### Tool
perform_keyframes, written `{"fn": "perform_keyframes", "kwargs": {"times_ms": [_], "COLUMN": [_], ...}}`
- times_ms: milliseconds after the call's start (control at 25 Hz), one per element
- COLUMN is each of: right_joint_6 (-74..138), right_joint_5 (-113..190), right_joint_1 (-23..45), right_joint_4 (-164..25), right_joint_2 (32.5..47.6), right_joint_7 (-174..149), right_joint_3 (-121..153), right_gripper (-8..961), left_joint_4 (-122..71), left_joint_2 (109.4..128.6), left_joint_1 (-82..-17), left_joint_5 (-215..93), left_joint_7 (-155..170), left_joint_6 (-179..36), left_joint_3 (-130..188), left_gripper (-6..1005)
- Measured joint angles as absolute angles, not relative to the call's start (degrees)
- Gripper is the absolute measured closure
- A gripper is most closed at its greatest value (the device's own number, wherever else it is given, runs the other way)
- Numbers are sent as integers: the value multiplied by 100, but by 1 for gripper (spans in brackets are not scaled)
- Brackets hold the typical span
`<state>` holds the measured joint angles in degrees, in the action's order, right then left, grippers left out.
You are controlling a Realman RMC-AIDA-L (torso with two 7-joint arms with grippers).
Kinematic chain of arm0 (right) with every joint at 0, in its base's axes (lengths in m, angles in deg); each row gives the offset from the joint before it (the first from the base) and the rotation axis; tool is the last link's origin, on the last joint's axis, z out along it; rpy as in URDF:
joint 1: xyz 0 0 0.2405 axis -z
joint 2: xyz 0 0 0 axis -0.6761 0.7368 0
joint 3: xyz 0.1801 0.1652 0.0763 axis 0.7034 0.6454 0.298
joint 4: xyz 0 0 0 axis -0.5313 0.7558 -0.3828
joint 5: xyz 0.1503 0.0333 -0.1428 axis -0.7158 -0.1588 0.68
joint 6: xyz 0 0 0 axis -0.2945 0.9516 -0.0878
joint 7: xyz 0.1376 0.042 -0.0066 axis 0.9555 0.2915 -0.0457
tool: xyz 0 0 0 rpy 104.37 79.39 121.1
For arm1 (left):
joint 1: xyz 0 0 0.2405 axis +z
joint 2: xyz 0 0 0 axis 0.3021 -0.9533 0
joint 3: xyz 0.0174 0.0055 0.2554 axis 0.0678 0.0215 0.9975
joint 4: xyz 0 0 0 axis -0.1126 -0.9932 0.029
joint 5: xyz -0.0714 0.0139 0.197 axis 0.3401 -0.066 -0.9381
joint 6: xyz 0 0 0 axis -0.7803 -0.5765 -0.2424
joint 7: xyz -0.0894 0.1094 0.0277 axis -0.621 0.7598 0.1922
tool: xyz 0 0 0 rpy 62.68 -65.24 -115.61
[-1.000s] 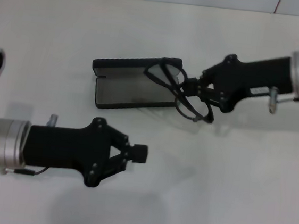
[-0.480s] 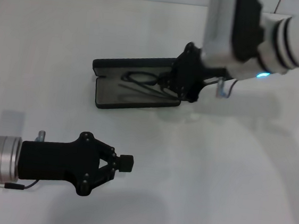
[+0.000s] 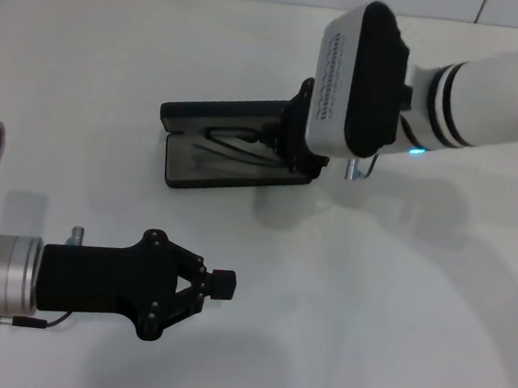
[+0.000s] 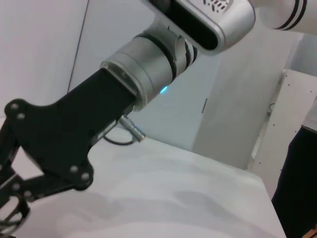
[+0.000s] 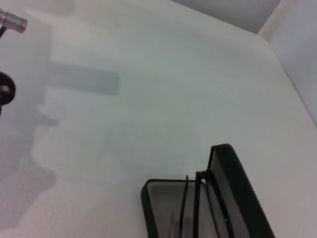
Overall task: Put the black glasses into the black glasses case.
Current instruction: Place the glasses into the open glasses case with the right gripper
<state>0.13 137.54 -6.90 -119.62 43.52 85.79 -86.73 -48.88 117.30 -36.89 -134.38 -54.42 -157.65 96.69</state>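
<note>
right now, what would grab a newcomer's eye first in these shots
The right arm's big white wrist block looms over the open black glasses case in the middle of the white table, its right claw above the tray, holding the black glasses. Nearer the robot, the left claw hovers, shut on nothing.
</note>
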Motion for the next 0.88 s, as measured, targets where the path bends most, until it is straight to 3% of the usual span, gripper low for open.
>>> {"fn": "perform_keyframes", "kwargs": {"times_ms": [880], "right_joint_6": [523], "right_joint_5": [13723], "right_joint_1": [-959], "right_joint_4": [-11910], "right_joint_2": [4352], "right_joint_7": [8577], "right_joint_3": [-9330], "right_gripper": [866], "left_joint_4": [-4889], "left_joint_2": [11775], "left_joint_1": [-3644], "left_joint_5": [-13578], "left_joint_7": [-5449], "left_joint_6": [-15770], "left_joint_3": [9669], "left_gripper": [989]}}
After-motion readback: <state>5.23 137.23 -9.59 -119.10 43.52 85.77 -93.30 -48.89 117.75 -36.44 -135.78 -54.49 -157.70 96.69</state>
